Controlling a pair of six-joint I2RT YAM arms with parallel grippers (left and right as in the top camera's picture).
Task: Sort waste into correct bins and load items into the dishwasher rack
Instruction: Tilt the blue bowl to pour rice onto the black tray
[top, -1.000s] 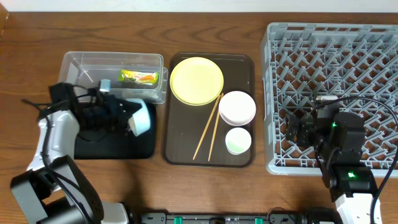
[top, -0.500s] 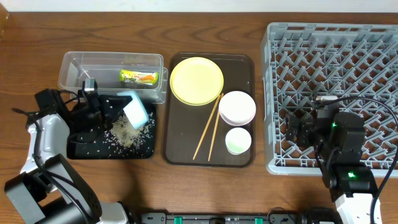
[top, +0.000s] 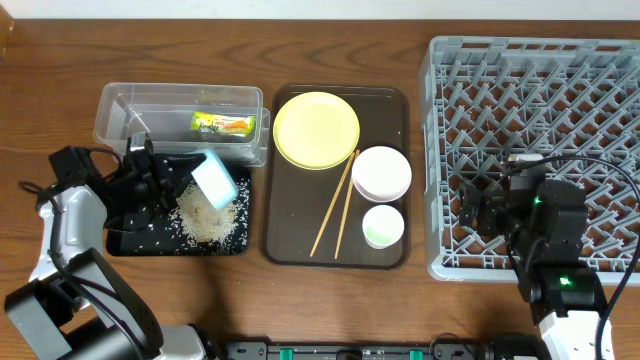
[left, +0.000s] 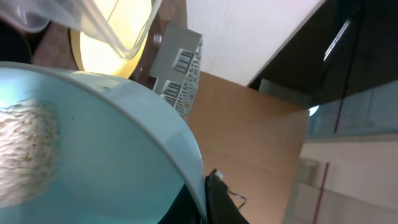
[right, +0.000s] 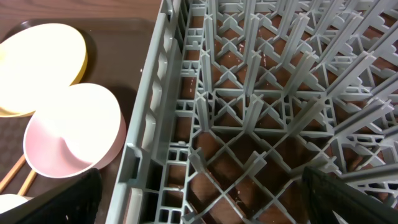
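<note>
My left gripper (top: 178, 174) is shut on the rim of the light-blue bowl (top: 215, 178), held tipped on its side over the black tray (top: 135, 240). White rice grains (top: 205, 216) lie spilled on the tray. In the left wrist view the bowl (left: 112, 155) fills the lower left of the frame with rice (left: 25, 155) clinging inside. The green-and-yellow wrapper (top: 223, 124) lies in the clear tub (top: 120, 105). The yellow plate (top: 316, 130), white-pink bowl (top: 381, 172), pale-green cup (top: 382, 226) and chopsticks (top: 334, 203) sit on the brown tray. My right gripper (top: 482, 210) hangs open over the grey rack (top: 530, 60).
The brown serving tray (top: 290, 245) lies between the black tray and the rack. In the right wrist view the rack's pegs (right: 261, 106) are right below, with the white-pink bowl (right: 71, 140) and the yellow plate (right: 40, 62) to the left.
My left arm has drawn back to the left and turned the light-blue bowl over. Rice has poured out of it onto the black tray. The right arm has not moved.
</note>
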